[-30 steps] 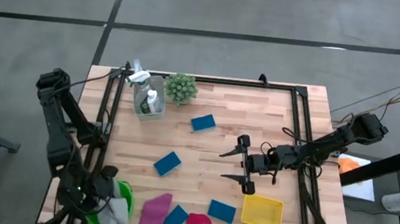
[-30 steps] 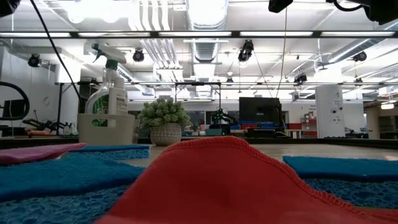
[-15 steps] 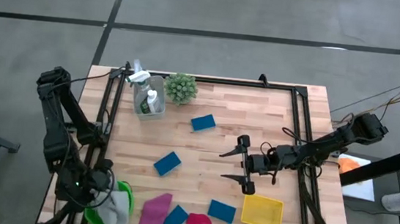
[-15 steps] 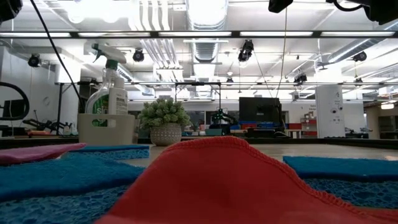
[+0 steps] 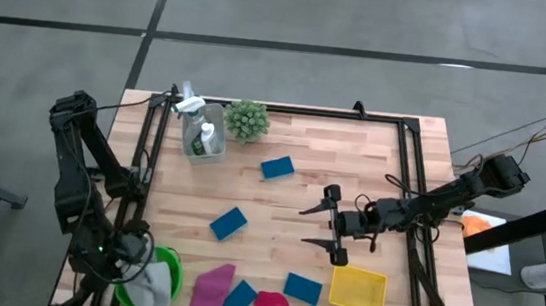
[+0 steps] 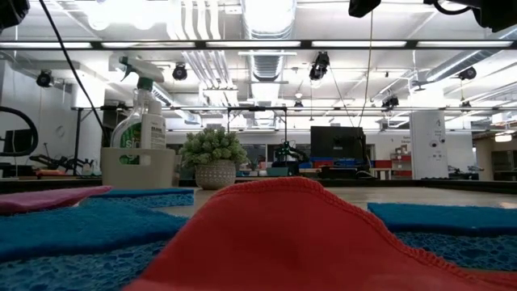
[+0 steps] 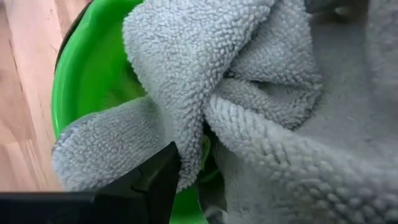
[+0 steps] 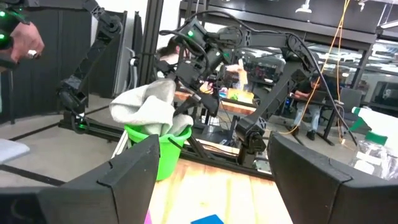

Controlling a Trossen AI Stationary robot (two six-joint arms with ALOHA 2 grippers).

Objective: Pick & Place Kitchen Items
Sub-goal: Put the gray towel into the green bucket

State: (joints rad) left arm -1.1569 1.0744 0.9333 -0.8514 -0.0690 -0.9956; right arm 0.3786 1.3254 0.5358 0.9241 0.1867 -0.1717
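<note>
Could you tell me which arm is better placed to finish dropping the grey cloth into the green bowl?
Left. Its gripper is at the green bowl, with the grey cloth draped over it; the right gripper hovers mid-table.

**Four cameras, one table**

The high view looks straight down on the whole wooden table (image 5: 288, 205), with both arms at the frame's left and right edges. The low view sits at tabletop height, nearly against a red cloth (image 6: 299, 238) that fills the lower centre, and faces level into the room. The left wrist view is pressed close to a grey cloth (image 7: 261, 106) over a green bowl (image 7: 81, 81). The right wrist view looks across the table at that same grey cloth (image 8: 149, 106) and bowl (image 8: 163, 152), left of centre, from farther off.
</note>
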